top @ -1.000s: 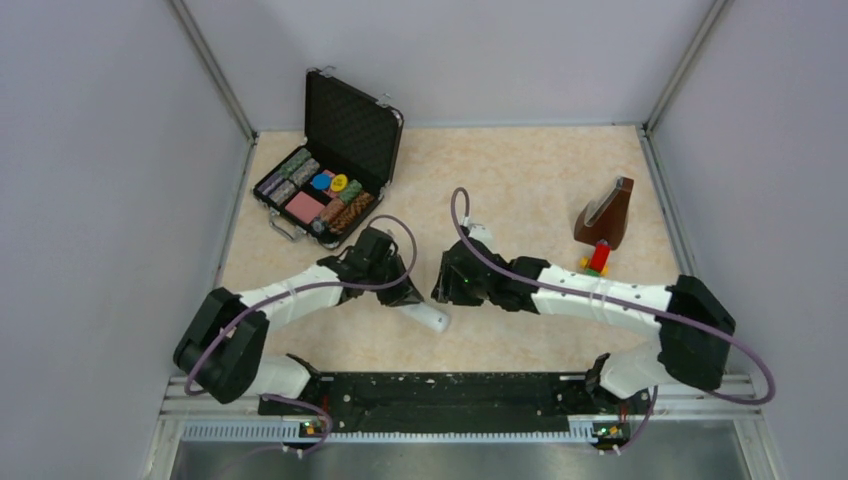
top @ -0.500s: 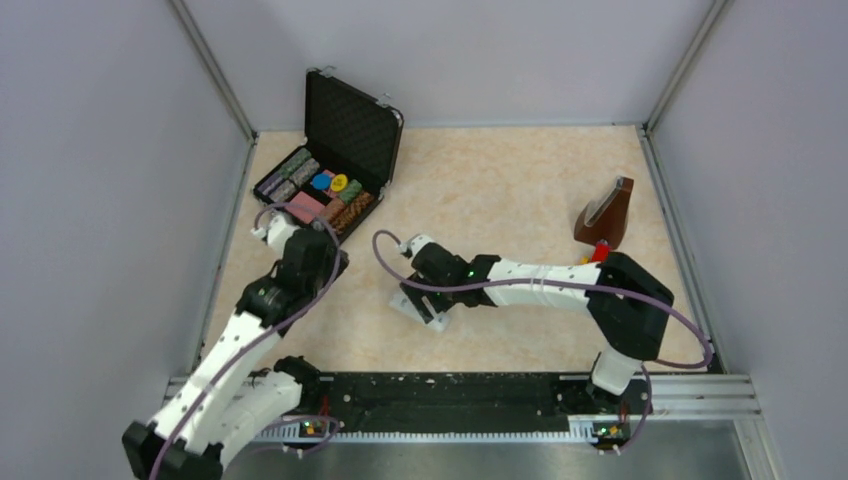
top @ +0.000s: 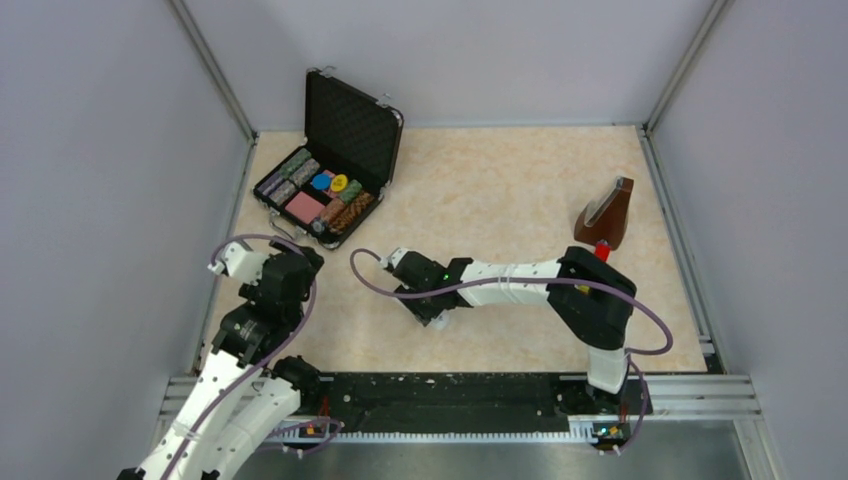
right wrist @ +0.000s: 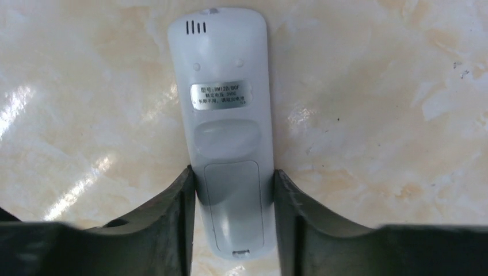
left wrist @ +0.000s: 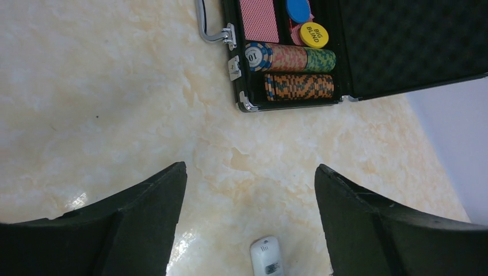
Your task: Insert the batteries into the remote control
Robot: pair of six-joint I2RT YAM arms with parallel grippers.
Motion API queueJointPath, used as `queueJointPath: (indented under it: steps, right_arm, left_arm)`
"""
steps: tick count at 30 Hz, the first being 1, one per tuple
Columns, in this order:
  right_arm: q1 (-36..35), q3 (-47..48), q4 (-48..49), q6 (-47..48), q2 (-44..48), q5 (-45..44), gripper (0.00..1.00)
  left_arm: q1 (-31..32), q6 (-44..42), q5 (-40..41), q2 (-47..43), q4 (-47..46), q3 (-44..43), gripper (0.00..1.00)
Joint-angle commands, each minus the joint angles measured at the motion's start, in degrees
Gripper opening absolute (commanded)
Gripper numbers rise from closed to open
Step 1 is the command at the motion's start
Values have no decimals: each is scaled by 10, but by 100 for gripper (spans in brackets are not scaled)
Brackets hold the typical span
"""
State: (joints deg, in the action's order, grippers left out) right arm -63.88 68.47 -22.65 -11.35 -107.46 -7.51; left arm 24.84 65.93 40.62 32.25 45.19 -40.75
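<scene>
In the centre of the overhead frame, the remote (right wrist: 230,115), back upward, is clamped by the right gripper (right wrist: 232,178) and should be held level, while the left gripper (left wrist: 250,172) is spread empty.

The beige marbled table (top: 500,180) carries an open black chip case (top: 325,185) at 10 o'clock and a brown wedge-shaped object (top: 606,215) at 3 o'clock. The remote control (right wrist: 227,132) lies flat, back side up, just off centre toward 7 o'clock.
</scene>
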Motion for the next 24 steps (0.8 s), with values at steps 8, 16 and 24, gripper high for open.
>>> queueJointPath:
  steps: [8,16,24]
  right_arm:
    - [81,65,-34,-185,-46,-85,19]
    - [87,130,-65,-210,-89,-120,62]
    - [90,69,-84,-211,106,-137,95]
  left_arm:
    - [-1,2,6,5,21,4,99]
    - [-1,-51,-83,-10,37,-19,99]
    - [-1,-158,-214,-12,66,-55,99]
